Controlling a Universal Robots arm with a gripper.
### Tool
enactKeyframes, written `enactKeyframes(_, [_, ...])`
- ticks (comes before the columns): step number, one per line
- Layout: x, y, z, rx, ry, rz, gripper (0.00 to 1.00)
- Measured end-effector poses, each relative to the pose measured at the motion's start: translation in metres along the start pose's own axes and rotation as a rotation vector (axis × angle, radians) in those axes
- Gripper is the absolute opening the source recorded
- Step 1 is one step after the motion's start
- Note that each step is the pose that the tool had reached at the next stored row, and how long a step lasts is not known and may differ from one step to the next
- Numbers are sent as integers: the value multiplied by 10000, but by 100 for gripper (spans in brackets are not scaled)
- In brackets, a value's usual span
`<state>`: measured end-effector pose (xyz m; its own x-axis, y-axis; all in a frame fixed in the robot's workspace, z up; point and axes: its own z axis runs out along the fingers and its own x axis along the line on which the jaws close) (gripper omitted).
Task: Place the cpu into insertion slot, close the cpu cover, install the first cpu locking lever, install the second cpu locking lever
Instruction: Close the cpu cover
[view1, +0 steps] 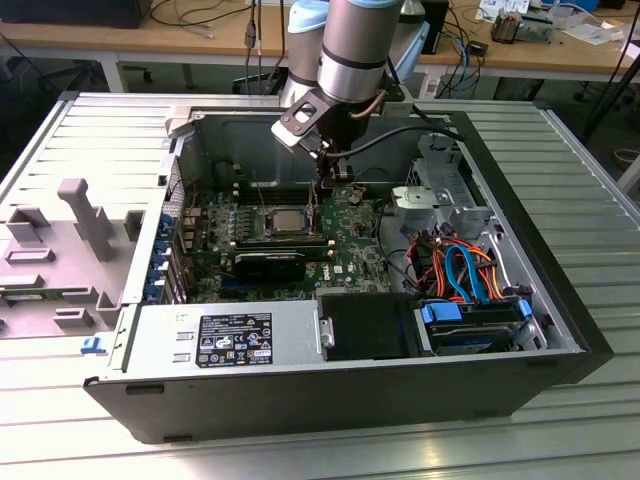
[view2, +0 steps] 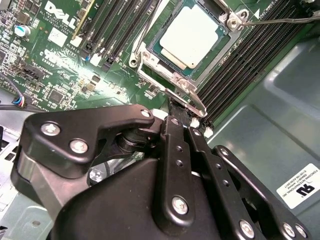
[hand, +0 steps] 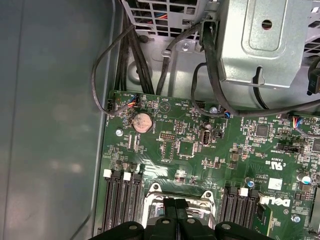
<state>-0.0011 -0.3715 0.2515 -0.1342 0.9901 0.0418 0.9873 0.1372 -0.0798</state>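
Jaws pressed shut, holding nothing, arm (view1: 355, 50) vertical, tip beside cpu cover (view2: 162, 74) edge

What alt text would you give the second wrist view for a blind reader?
The cpu sits in the insertion slot, beside the open silver cpu cover, on a green motherboard. The black gripper, shut, reaches in beside the cover's edge.

Bright, even overhead light; soft glare on the cpu (view2: 192, 35) top, dim shade along the case wall (hand: 50, 125).
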Motion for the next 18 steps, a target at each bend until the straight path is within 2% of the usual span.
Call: enactKeyframes(18, [5,-37,4,0,0,1,11])
